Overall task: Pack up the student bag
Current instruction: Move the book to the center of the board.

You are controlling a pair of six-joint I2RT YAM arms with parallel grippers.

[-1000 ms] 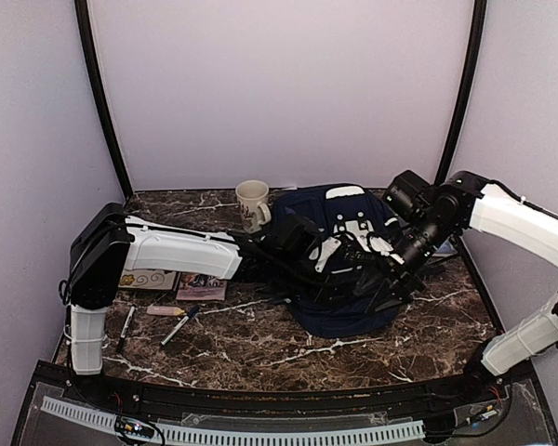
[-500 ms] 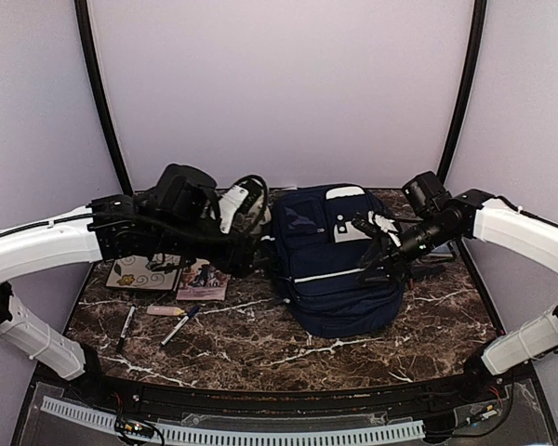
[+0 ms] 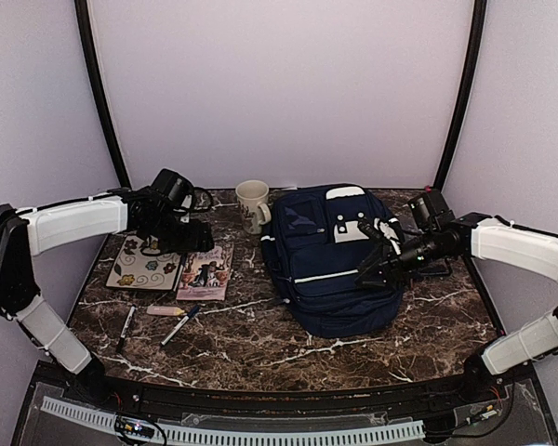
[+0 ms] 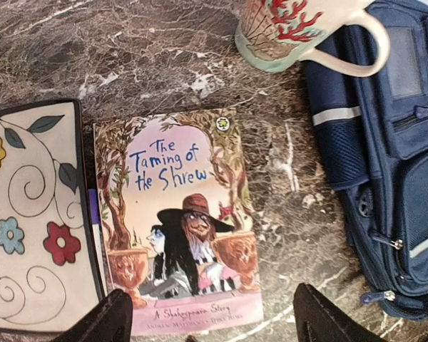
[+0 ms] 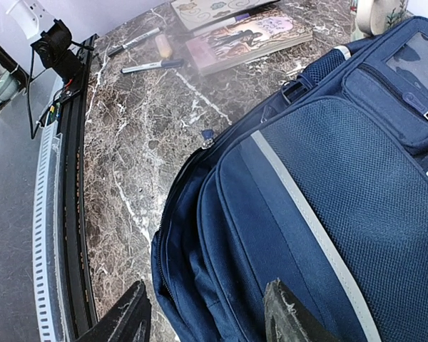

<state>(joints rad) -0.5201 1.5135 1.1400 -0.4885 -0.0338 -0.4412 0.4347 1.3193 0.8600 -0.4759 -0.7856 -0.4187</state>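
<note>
The student bag, navy with white stripes and a white front patch, lies on the marble table right of centre. My left gripper is open and empty, hovering over the book "The Taming of the Shrew"; its fingertips straddle the book's lower edge. My right gripper is open and empty at the bag's right side. In the right wrist view it hangs over the bag, whose main zip gapes along the near edge. The bag's pockets show at the right of the left wrist view.
A floral pad lies left of the book. A patterned mug stands behind, beside the bag. Two markers and a pink stick lie nearer the front left.
My left arm has pulled out of the bag and swung left to above the book. The bag has settled back fuller. My right gripper has stayed in about the same spot at the bag's right side.
</note>
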